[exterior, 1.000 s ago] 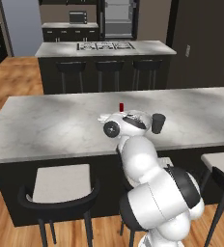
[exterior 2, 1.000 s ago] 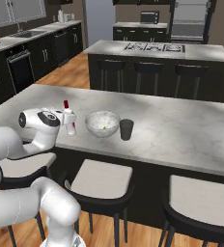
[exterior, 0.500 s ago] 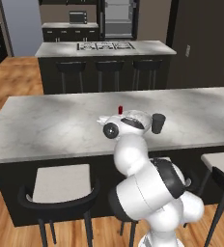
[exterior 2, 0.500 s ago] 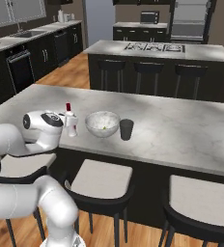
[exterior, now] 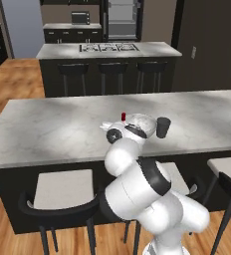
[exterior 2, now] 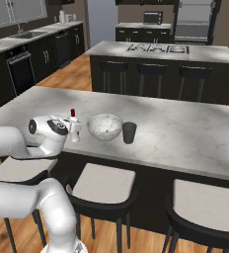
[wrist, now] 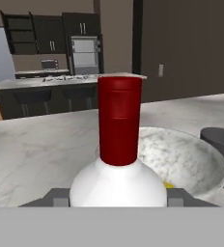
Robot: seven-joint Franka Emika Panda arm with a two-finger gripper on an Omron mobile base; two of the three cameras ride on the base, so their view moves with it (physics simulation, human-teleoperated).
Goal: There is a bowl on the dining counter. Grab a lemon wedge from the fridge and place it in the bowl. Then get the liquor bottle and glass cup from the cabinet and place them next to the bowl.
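- The hand [exterior 2: 75, 129] sits low over the table [exterior 2: 185, 133], just inside its near long edge, with both fingers closed on the liquor bottle [wrist: 118, 159].
- In the hand view, the bottle body fills the space between the two grey finger pads [wrist: 57, 198]; the red cap stands straight up from the white shoulder.
- The liquor bottle [exterior 2: 75, 127] stands upright on the table, toward the left end of the near edge as seen in the right base view.
- The bowl [exterior 2: 105, 126] stands on the table just beside the bottle, on its right in the right base view. The two do not touch.
- The lemon wedge [wrist: 168, 185] lies inside the bowl [wrist: 191, 159], on the bottom near the wall facing the bottle.
- The glass cup [exterior 2: 129, 132] stands upright just beside the bowl, on the side away from the bottle.
- Bottle, bowl and cup form a short row roughly parallel to the near edge.
- In the left base view, the bowl [exterior: 141, 123] and glass cup [exterior: 163, 127] show beyond the white arm.
- Stools [exterior 2: 99, 184] stand below the near edge.
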